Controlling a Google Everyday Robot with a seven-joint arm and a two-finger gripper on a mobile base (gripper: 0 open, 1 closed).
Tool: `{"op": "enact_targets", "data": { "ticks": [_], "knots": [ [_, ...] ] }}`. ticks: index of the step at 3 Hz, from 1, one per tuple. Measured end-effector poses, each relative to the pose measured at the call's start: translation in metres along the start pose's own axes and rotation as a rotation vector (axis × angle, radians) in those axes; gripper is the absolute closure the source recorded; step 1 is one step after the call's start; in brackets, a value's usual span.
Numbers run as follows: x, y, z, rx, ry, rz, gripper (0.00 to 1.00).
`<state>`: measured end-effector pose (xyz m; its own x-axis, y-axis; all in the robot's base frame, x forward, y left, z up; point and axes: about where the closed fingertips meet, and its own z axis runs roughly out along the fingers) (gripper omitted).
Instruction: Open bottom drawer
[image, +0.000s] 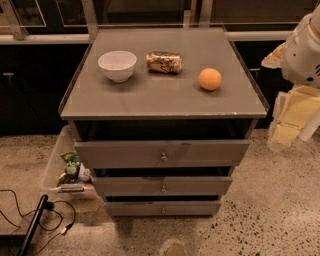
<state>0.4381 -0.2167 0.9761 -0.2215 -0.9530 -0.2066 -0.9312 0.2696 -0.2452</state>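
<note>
The grey cabinet (165, 95) stands in the middle of the camera view, with three drawers stacked on its front. The bottom drawer (135, 208) is the lowest slim grey panel, with a small round brass knob (163, 210). Its front sits close to the cabinet body, just above the floor. The middle drawer (130, 186) and the taller top drawer (125, 153) lie above it. My gripper (294, 116), yellowish under the white arm (302, 47), hangs at the right edge, well up and to the right of the bottom drawer and touching nothing.
On the cabinet top lie a white bowl (117, 65), a can on its side (164, 62) and an orange (210, 79). A clear plastic bin (52, 167) with small items stands left of the cabinet. Black cables (30, 220) lie on the speckled floor at bottom left.
</note>
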Motion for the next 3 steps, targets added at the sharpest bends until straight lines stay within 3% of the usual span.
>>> {"op": "enact_targets", "data": {
  "ticks": [1, 2, 3],
  "knots": [
    [0.000, 0.000, 0.000, 0.000, 0.000, 0.000, 0.00],
    [0.007, 0.019, 0.025, -0.030, 0.015, 0.004, 0.00],
    [0.017, 0.058, 0.078, -0.089, 0.003, -0.005, 0.00]
  ]
}}
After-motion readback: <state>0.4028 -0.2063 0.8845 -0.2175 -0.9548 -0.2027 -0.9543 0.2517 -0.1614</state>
